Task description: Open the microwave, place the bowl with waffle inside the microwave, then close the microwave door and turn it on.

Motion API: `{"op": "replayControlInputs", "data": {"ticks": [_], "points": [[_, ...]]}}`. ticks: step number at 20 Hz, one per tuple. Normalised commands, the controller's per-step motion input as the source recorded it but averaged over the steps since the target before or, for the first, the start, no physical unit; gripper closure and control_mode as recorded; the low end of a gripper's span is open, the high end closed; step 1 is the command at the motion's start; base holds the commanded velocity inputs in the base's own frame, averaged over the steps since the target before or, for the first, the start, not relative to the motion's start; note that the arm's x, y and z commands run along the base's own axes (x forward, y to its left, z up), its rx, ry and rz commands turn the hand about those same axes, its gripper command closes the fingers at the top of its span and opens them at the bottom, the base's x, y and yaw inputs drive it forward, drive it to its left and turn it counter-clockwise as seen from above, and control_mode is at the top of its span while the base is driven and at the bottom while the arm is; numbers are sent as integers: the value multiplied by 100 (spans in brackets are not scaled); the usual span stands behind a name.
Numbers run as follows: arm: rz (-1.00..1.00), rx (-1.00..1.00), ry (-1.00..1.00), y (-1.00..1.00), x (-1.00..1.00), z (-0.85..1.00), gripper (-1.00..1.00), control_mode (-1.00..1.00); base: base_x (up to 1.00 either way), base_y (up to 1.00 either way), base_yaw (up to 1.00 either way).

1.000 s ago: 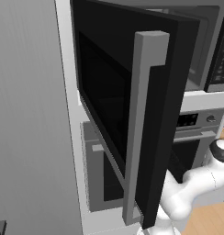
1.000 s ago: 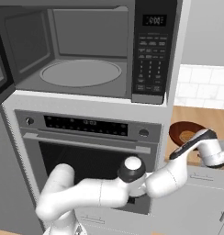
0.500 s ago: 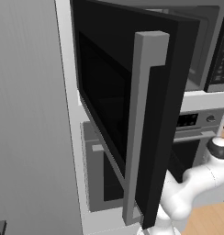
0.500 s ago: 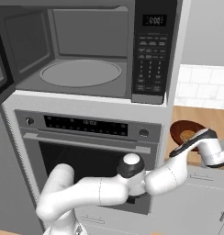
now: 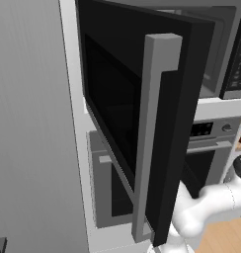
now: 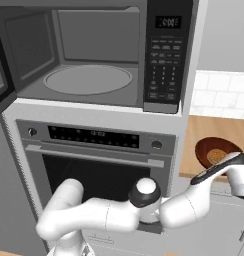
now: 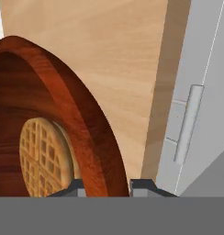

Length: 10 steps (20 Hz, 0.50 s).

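1. While the microwave door (image 5: 142, 123) stood open at frame left, the pincer (image 7: 106, 187) was clamped on the bowl (image 7: 81, 124) rim.
2. The bowl, holding the waffle (image 7: 42, 158), was held tilted above the tabletop (image 6: 221, 131) at right.

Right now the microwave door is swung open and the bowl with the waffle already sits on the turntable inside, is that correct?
Not quite. The microwave door is open, but the bowl with the waffle is held tilted above the wooden counter to the right, not inside; the turntable is bare. The right base view shows this, and the hand view shows the tool straddling the bowl's rim.
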Motion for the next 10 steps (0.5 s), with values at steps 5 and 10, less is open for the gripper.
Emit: {"op": "replayControlInputs", "data": {"ticks": [5,10], "points": [[0,0,-4,-57,-83,23,100,-100,0,0,0],[-1,0,1,-12,-17,0,100,-100,0,0,0]]}}
